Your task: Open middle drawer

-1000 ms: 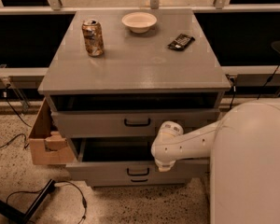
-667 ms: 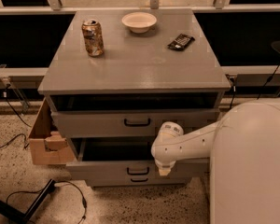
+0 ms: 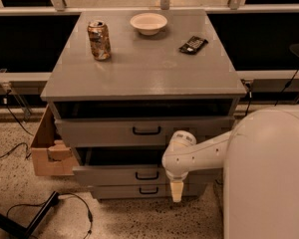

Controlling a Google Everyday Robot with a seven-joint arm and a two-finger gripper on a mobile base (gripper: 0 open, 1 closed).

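- Middle drawer (image 3: 109,176): sits in the lower centre of the frame, pulled partly out of the grey cabinet (image 3: 139,73), with a dark gap above its front and a small black bar handle (image 3: 146,175) at its centre.
- Top drawer (image 3: 99,132): just above, taller-fronted, also stands out from the cabinet.
- Bottom drawer (image 3: 119,191): shows only as a narrow strip of front just beneath the middle one.
- Gripper (image 3: 176,195): hangs low and right of centre, pointing straight down in front of the two lower drawers, to the right of the middle drawer's handle and apart from it (open or closed cannot be told).
- White arm (image 3: 204,153): reaches in from the bulky white body at lower right.
- On the cabinet top: a dented can (image 3: 99,40) at upper left, a pale bowl (image 3: 148,23) at upper centre, a dark packet (image 3: 193,44) to its right.
- Cardboard box (image 3: 45,153): stands against the cabinet's left side on the speckled floor, near black cables (image 3: 84,208).
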